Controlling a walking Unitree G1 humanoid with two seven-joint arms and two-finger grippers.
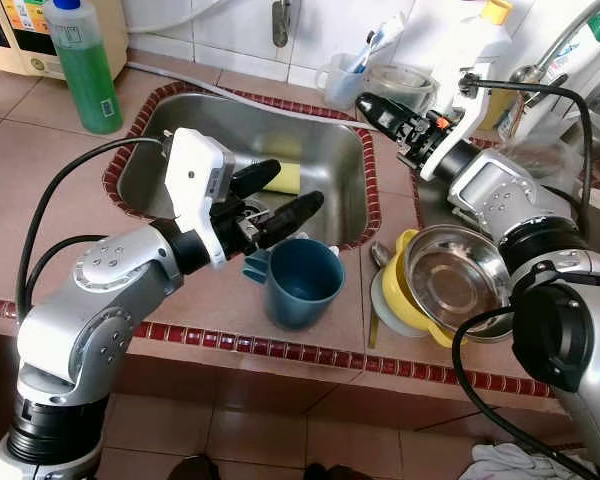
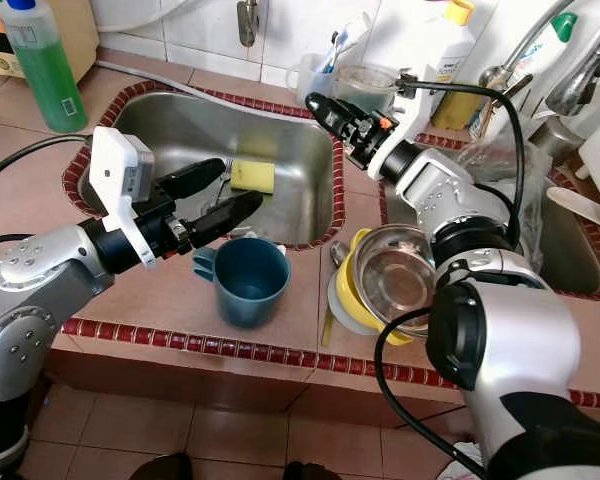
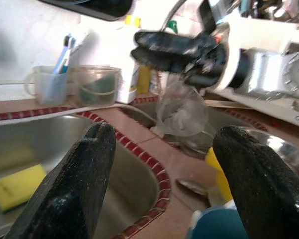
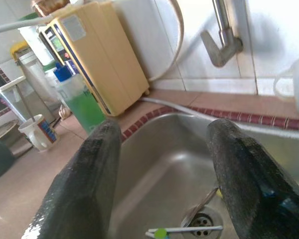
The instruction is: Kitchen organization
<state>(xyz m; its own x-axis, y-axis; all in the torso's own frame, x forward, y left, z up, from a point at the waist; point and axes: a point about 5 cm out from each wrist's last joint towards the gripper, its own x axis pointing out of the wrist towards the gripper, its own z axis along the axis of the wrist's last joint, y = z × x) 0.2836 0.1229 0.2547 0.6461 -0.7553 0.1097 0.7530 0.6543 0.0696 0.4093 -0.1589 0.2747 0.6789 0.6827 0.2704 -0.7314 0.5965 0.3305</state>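
The robot's silver left arm (image 1: 90, 300) fills the lower left of the head view, nearest the camera, and its silver right arm (image 1: 540, 270) runs down the right side. Behind them, in the upper middle of the frame, lies the steel sink (image 1: 330, 150), rimmed with dark red tile and set in a tan tiled counter (image 1: 40, 190).

At the upper left stands a green soap bottle (image 1: 83, 65) with a blue cap, beside a yellow appliance (image 1: 20, 30) against the wall. A steel bowl (image 1: 455, 275) sits right of centre, nested in a yellow bowl (image 1: 412, 300) on a pale plate.

The blue mug (image 1: 302, 282) stands upright at centre on the counter strip in front of the sink, its handle turned to the left. The left gripper (image 1: 280, 195) hovers just above and left of the mug, over the sink's front edge, its two black fingers spread apart and holding nothing. The right gripper (image 1: 372, 106) is at the upper middle, over the sink's back right corner, fingers also spread and empty.

A yellow sponge (image 1: 285, 178) lies in the sink behind the left gripper. A clear cup holding a toothbrush (image 1: 345, 78) stands at the wall, upper centre. Near the sink drain lies a thin utensil (image 4: 182, 231).
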